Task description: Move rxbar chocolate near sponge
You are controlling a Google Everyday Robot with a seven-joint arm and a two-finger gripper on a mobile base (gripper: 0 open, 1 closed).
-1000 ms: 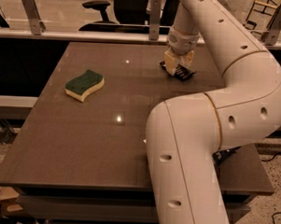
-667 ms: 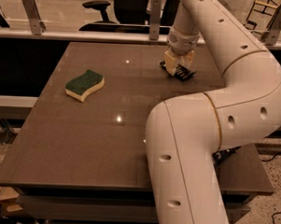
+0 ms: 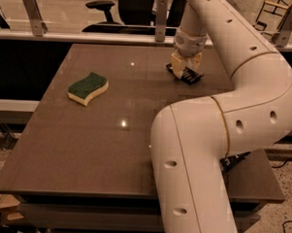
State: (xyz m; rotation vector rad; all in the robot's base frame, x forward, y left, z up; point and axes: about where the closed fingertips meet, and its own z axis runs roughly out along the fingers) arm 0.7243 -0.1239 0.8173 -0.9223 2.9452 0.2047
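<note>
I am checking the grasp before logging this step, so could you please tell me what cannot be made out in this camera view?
1. The rxbar chocolate: partly covered by the gripper at the far side of the table; much of its dark face shows, and its lettering is too small to read.
2. Whether the gripper holds the bar: hidden by its own body.
3. The table's near right part: hidden behind the arm.

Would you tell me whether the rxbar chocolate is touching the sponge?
Apart: the camera view shows bare table between the sponge and the rxbar chocolate, which lies under the tool.
</note>
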